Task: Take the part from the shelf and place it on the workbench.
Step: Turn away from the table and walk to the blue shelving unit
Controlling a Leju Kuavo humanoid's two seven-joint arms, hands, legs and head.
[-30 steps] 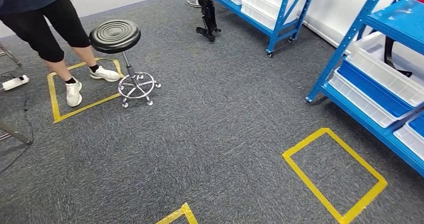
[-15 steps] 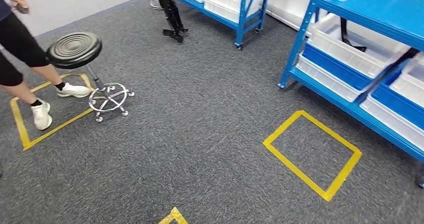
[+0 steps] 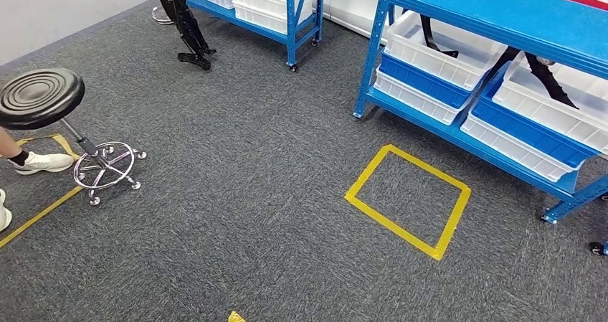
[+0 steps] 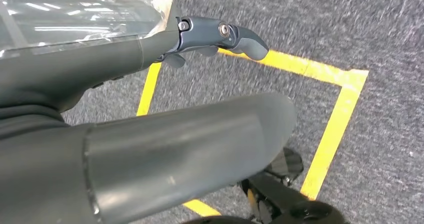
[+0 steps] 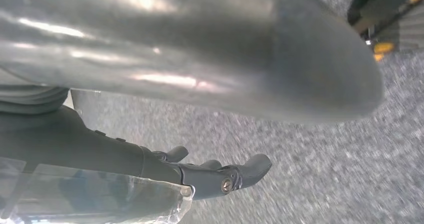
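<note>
A blue shelf rack [image 3: 502, 10] stands at the right of the head view. On its lower level sit white bins in blue trays. One bin [image 3: 419, 67] holds a black part [image 3: 432, 38]; a longer black part [image 3: 551, 82] lies in the bin beside it. My left hand [image 4: 165, 134] hangs over the carpet, thumb and fingers apart, holding nothing. My right hand [image 5: 200, 84] hangs the same way, with its dark fingers [image 5: 235, 176] stretched out and nothing in them.
A yellow tape square [image 3: 409, 200] marks the carpet in front of the rack. A second blue rack [image 3: 265, 3] stands at the back beside a black legged stand [image 3: 183, 17]. A black wheeled stool [image 3: 43, 96] and a person's white shoe [image 3: 43, 162] are at the left.
The camera has turned right: the whole scene slid left, the near rack and its bins came further into view, and the person has nearly passed out of the left edge.
</note>
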